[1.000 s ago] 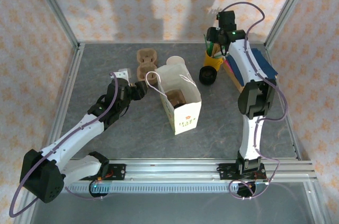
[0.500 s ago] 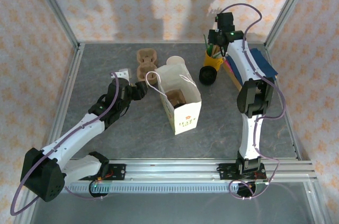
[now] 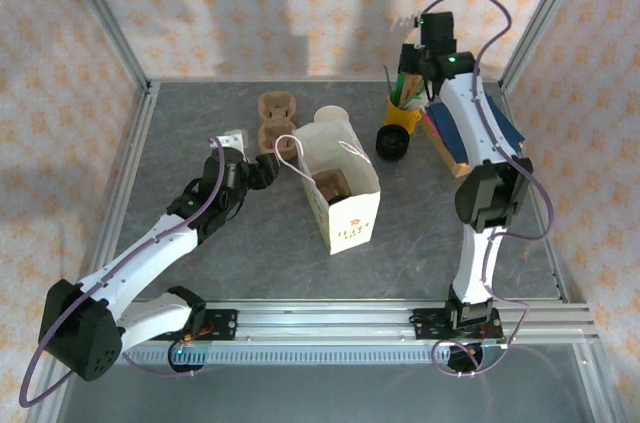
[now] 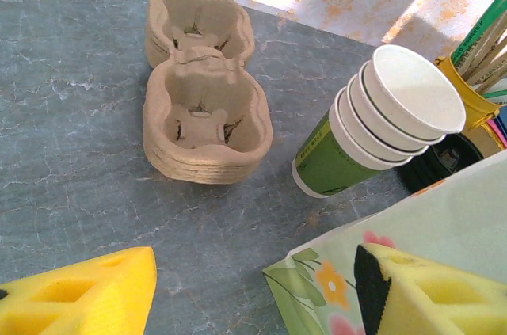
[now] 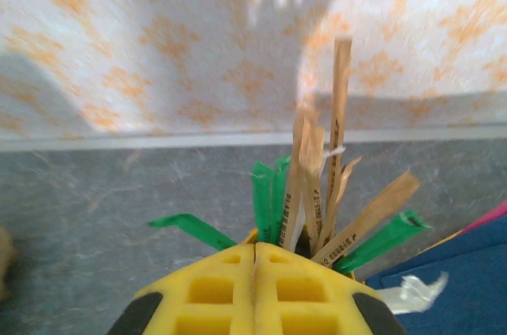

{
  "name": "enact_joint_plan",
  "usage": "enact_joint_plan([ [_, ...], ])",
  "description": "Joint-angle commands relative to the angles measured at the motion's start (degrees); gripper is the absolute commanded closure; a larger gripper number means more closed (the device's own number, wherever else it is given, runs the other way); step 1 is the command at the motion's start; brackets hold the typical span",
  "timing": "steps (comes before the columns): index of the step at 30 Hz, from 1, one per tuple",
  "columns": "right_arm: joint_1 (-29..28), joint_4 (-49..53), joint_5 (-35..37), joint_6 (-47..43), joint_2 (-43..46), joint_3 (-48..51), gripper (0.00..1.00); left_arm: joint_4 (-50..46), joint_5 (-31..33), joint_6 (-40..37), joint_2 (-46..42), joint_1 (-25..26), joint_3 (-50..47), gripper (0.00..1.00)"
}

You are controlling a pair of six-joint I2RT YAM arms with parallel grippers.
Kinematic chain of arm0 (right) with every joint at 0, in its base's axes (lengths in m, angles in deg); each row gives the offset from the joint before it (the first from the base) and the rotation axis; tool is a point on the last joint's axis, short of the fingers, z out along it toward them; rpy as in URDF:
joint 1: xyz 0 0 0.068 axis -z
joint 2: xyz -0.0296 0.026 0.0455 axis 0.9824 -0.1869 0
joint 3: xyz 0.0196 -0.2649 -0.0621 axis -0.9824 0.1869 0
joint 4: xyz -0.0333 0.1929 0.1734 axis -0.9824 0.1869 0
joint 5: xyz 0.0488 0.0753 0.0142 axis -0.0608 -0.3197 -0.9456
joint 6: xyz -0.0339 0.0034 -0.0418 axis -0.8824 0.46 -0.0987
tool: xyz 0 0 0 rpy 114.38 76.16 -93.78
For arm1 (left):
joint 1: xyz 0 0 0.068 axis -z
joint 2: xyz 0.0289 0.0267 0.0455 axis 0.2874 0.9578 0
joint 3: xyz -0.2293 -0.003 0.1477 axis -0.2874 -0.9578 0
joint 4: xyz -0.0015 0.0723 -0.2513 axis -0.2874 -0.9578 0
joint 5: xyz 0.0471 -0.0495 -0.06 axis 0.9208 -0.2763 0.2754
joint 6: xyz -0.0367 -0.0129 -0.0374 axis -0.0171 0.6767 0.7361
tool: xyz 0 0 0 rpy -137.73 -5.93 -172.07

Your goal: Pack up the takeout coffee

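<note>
Since the earlier frames, the right hand point(image 3: 418, 65) had risen away from the yellow cup point(image 3: 402, 113) of stirrers, shifting toward the upper right of the overhead frame, while the left arm kept its pose. In the right wrist view its fingers point(image 5: 214, 287) were pressed together along a single seam. Whether anything thin was caught between them could not be told. Brown paper-wrapped sticks point(image 5: 339, 137) and green ones point(image 5: 269, 192) fanned up just beyond the fingertips, against the patterned wall.

Left of centre in the overhead frame, the left hand point(image 3: 265, 171) sat well above the grey worktop point(image 3: 220, 253), just beside the left edge of the paper bag point(image 3: 345, 198). Its fingers were spread wide, one over bare worktop and the other over the bag's flowered side.

At the upper left of the left wrist view lay a pile of pulp cup carriers point(image 4: 202, 93), and a tilted stack of lidless cups point(image 4: 372, 125) stood to their right. A pile of black lids point(image 3: 392, 141) sat below the yellow cup.

Something brown with a dark patch lay inside the bag's open mouth. Whether that was the takeout coffee could not be told.
</note>
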Motion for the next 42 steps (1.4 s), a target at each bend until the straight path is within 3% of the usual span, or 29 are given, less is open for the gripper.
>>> enact_joint_plan([
  [1,0.3,0.7,-2.9,-0.3,8.6,-1.0,1.0,0.7,0.0,-0.4,-1.3,-0.6,0.2,0.31],
  [10,0.4,4.4,-12.9,2.8,20.9,-1.0,1.0,1.2,-1.1,-0.4,-1.4,-0.5,1.1,0.3],
  [25,-0.3,-5.3,-45.5,17.8,39.7,9.9,1.0,3.2,-1.9,0.5,-2.1,-0.5,-0.4,0.3],
  [32,-6.9,-3.7,-42.0,18.6,41.9,17.9,1.0,3.6,-2.1,0.4,-1.6,-0.5,-0.5,0.3],
  [38,-18.7,4.2,-24.7,13.2,38.4,17.2,1.0,4.1,-2.2,0.4,-1.4,-0.6,-1.0,0.3],
  [42,-22.6,6.9,-16.6,12.1,36.2,16.4,1.0,4.2,-2.1,0.4,-1.2,-0.6,-1.2,0.3],
])
